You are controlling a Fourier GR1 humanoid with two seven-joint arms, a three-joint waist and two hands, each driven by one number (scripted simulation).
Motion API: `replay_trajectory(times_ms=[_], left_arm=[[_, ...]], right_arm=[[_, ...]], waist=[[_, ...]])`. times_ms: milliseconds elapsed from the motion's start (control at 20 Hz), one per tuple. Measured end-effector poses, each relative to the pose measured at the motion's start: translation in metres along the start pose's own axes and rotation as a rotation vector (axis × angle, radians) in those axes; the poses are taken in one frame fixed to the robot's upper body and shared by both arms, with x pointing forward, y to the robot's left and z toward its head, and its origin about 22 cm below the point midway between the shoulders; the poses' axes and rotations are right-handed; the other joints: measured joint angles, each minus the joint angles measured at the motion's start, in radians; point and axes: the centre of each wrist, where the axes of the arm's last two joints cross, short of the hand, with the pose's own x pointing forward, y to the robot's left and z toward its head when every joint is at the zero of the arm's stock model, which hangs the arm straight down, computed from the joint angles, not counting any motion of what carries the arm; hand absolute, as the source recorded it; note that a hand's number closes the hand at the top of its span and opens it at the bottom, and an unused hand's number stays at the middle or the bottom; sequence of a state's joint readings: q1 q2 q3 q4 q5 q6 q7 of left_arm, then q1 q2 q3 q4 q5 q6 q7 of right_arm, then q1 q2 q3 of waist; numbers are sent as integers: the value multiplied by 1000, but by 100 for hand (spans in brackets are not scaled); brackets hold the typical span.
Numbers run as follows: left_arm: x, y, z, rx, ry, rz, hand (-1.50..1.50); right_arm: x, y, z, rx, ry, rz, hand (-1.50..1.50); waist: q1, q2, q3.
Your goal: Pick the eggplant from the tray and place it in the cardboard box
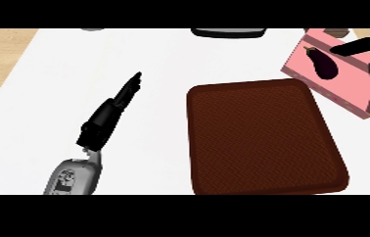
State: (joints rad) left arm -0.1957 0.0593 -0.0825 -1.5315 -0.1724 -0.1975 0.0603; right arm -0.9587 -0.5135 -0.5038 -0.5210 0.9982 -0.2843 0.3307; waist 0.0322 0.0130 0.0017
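White counter fills the view, with pale wood at the far left edge. On it sits a brown tray; at upper right, a pink box holds the dark eggplant. Just beside the eggplant, the right hand shows only as dark fingers; their posture cannot be told. Well apart, the left hand rests with fingers straight, pressed together.

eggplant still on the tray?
No. The tray shows only bare brown surface; the eggplant lies in the pink box at upper right.
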Motion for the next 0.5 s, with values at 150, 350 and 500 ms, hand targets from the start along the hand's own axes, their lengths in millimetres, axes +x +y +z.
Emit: replay_trajectory(times_ms=[150, 350, 500], left_arm=[[0, 5, 0, 3, 2, -3, 0], [1, 8, -1, 9, 3, 3, 0], [-3, 6, 1, 12, 15, 7, 0]], right_arm=[[-6, 0, -1, -40, -30, -126, -150], [-11, -10, -4, -157, -48, -332, -150], [-22, -20, -8, -220, -55, -486, -150]], waist=[[-6, -1, 1], [-11, -3, 1], [-22, -8, 1]])
